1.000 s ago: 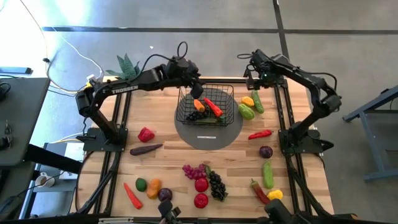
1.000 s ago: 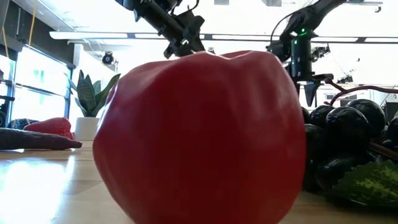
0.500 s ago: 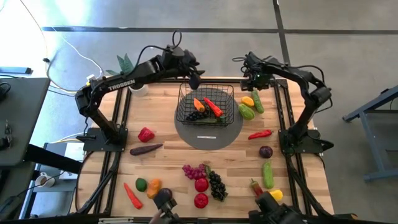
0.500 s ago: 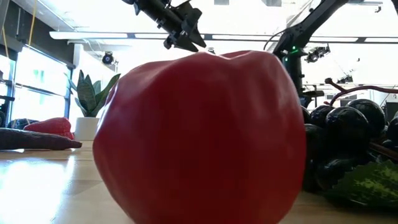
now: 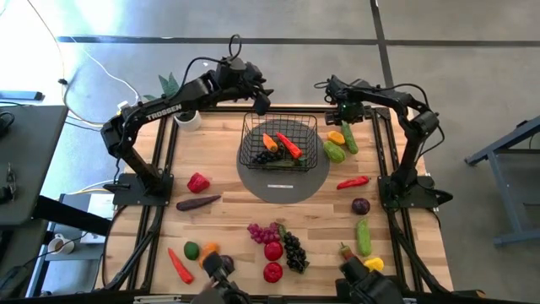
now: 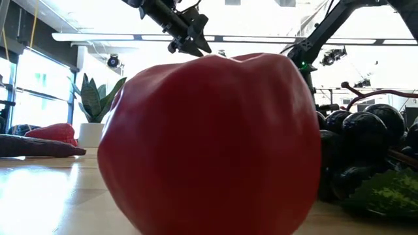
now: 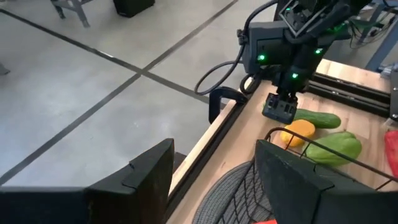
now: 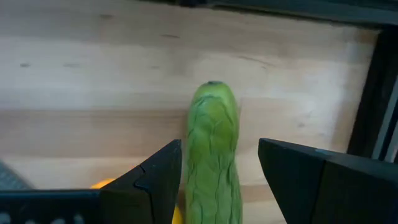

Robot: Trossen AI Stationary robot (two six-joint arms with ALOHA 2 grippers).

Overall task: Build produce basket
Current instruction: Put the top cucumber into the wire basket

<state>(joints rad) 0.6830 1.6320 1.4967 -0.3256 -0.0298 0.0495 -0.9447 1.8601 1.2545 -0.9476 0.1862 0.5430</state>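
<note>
The black wire basket [image 5: 282,142] stands on a grey round disc [image 5: 283,184] at the table's far middle. It holds an orange carrot [image 5: 270,141], a red pepper [image 5: 289,145] and dark grapes [image 5: 267,156]. My left gripper [image 5: 262,103] hangs open and empty above the basket's far left corner [image 7: 214,168]. My right gripper [image 5: 344,116] points down, open, over a green cucumber [image 8: 213,149] at the far right. Its fingers stand on either side of the cucumber with gaps showing. A yellow-orange fruit [image 7: 298,132] and a green pepper [image 7: 333,146] lie next to the cucumber.
Loose produce lies around the table: a red pepper [image 5: 198,181], a purple aubergine [image 5: 198,203], a red chilli [image 5: 353,181], a purple onion [image 5: 360,205], and a cluster near the front [image 5: 274,245]. A potted plant [image 5: 171,91] stands at the far left. A big red fruit [image 6: 209,137] fills the low view.
My left gripper has risen from over the basket and swung toward the table's far edge, staying open. My right gripper has come down toward the cucumber, sinking behind the red fruit in the low view. The produce has stayed where it was.
</note>
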